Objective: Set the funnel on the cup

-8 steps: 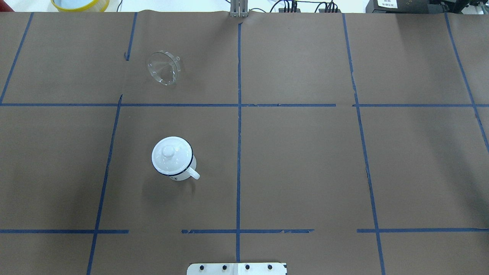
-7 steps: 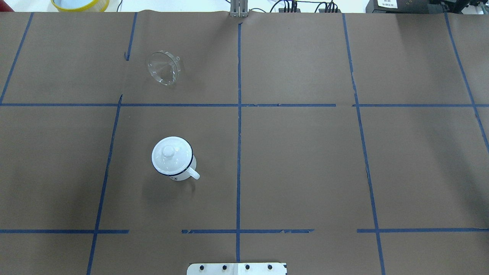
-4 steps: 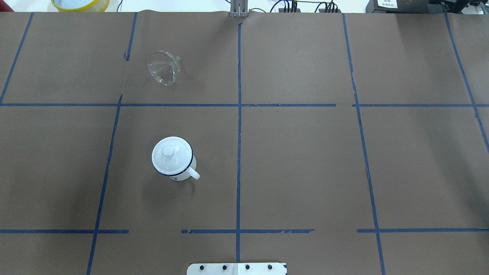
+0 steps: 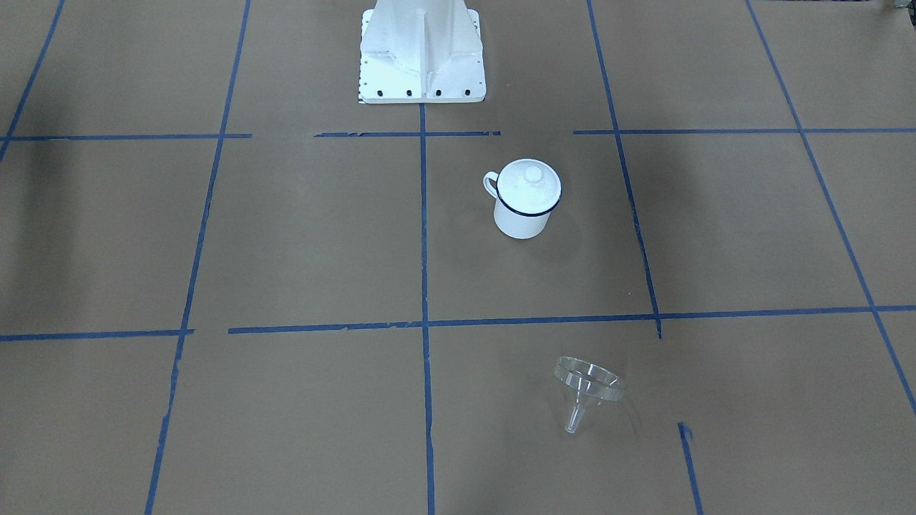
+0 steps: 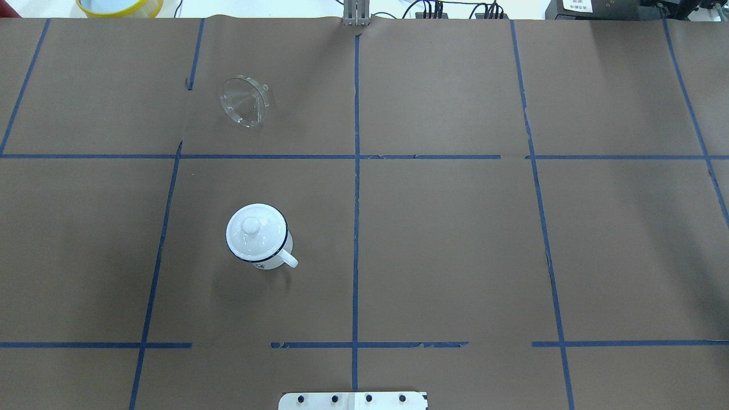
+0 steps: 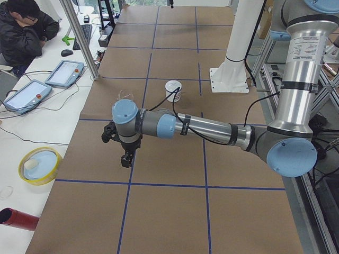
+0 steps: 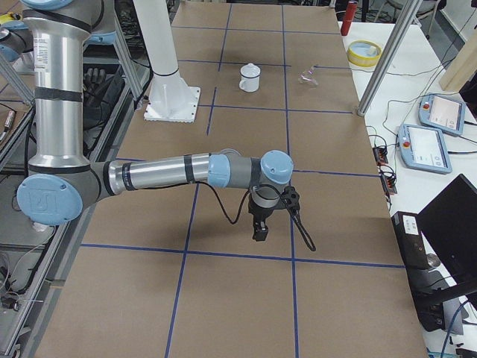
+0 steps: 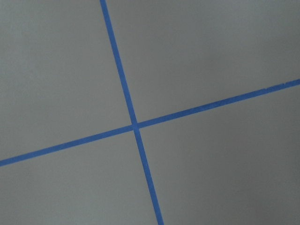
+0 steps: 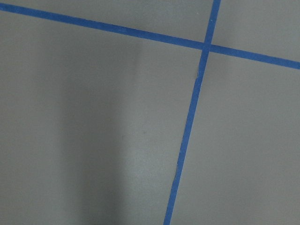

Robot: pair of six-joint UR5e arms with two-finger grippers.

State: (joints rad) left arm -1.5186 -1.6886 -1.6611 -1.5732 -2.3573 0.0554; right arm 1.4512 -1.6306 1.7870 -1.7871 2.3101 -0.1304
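Funnel [image 5: 245, 102] lies well apart from left gripper [image 6: 126, 159] and right gripper [image 7: 260, 231]; their opening cannot be told.

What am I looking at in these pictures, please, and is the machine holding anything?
Two robot arms work at a table covered in brown paper with blue tape lines. Two pictures look down on it from opposite sides; two look along it from each end; two come from wrist cameras, seeing only paper and tape. The left gripper and right gripper hang over bare paper, holding nothing visible. A white cup, its lid on, stands apart from a clear funnel lying tipped over.
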